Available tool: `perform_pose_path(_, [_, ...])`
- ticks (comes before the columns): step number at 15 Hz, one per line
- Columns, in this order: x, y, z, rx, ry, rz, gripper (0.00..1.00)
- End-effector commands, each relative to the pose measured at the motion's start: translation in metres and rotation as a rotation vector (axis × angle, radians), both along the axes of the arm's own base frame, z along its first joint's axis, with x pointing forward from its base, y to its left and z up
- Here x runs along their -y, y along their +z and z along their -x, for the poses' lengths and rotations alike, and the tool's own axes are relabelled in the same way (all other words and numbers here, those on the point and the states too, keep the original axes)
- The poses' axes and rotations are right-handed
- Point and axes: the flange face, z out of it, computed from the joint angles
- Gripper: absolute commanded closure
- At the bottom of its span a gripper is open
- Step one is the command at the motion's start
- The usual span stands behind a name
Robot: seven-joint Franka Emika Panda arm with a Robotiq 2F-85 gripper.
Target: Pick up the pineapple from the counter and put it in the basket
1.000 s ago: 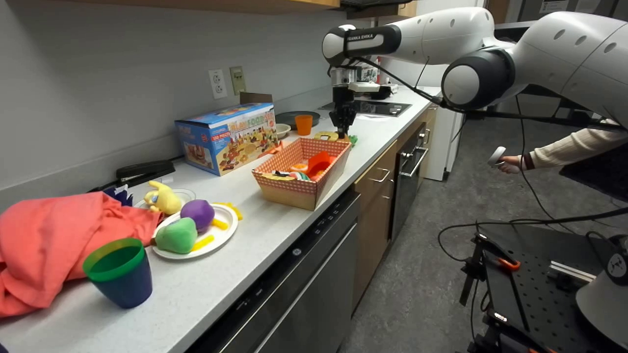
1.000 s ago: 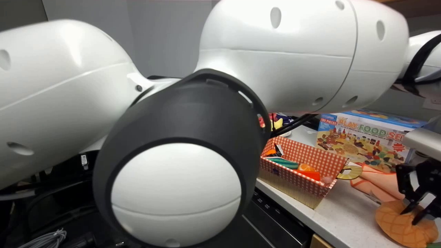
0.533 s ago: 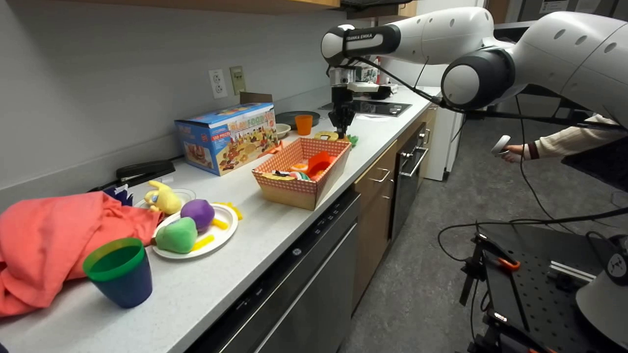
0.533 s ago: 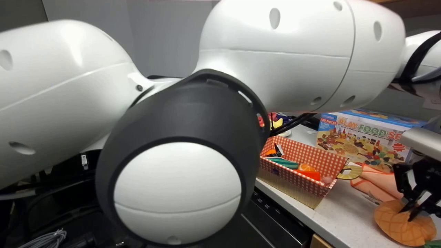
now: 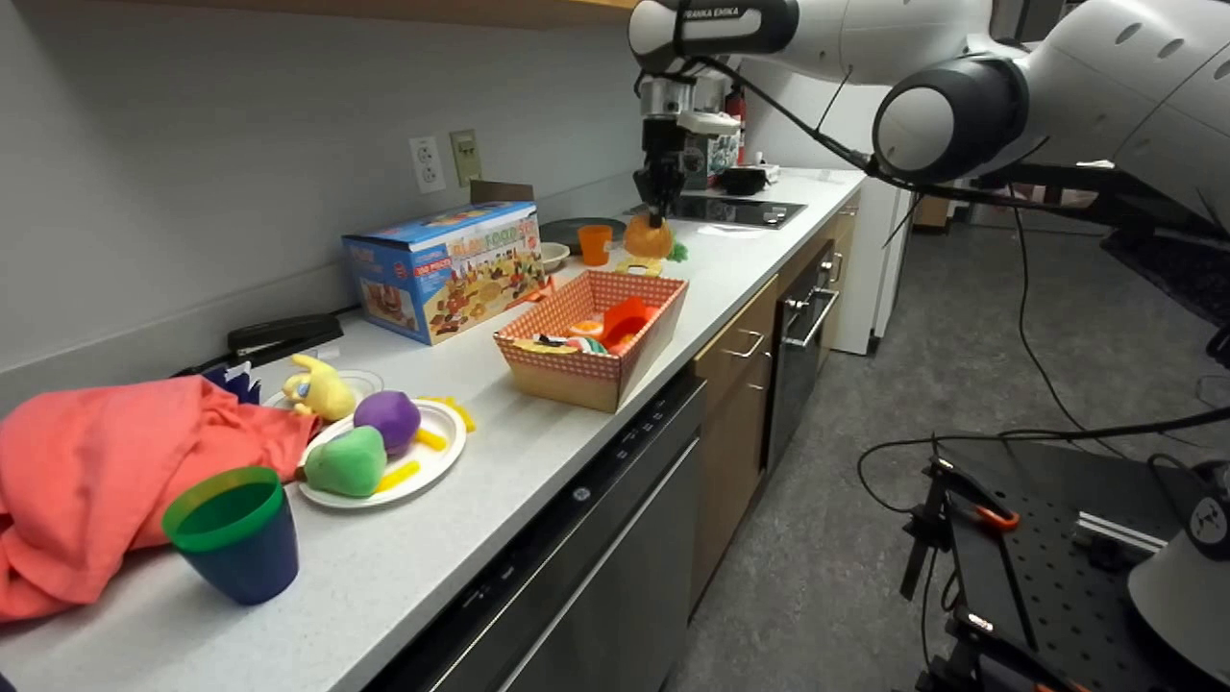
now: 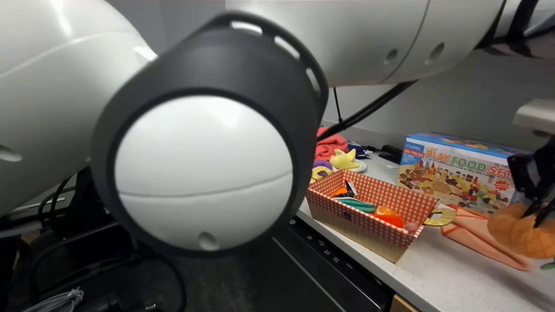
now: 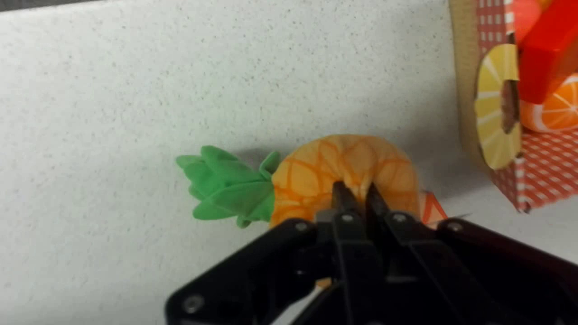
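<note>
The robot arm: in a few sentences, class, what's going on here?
The arm has the pineapple pinched in its gripper, held up off the counter. The basket stands close by on the counter with toy food in it; the pineapple is outside, not yet put in.

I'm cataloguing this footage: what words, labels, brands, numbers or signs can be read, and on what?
"FRANKA EMIKA": robot arm.
"PLAY FOOD SET": box.
"PIECES": same box; its number is too blurred.
Too small or blurred: the box's red starburst; badge and panel marks on the dishwasher; emblem on the robot base.
</note>
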Motion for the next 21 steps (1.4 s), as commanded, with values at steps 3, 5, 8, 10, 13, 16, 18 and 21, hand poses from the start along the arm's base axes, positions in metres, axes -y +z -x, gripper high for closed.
perform_pose_path(3, [-0.013,0.084,0.001,0.139,0.049,0.049,0.98])
perform_pose_path(5, [-0.014,0.094,0.001,0.166,0.070,0.056,0.98])
perform_pose_path(8, [-0.014,0.095,0.000,0.179,0.121,0.055,0.98])
perform_pose_path(10, [-0.015,0.094,0.001,0.177,0.163,0.051,0.98])
perform_pose_path(13, [-0.089,0.156,-0.012,0.199,0.232,0.028,0.98])
perform_pose_path(16, [-0.159,0.192,-0.025,0.219,0.319,0.026,0.98])
perform_pose_path(18, [-0.199,0.204,-0.033,0.224,0.368,0.027,0.98])
perform_pose_path(21, [-0.240,0.206,-0.043,0.215,0.413,0.025,0.98])
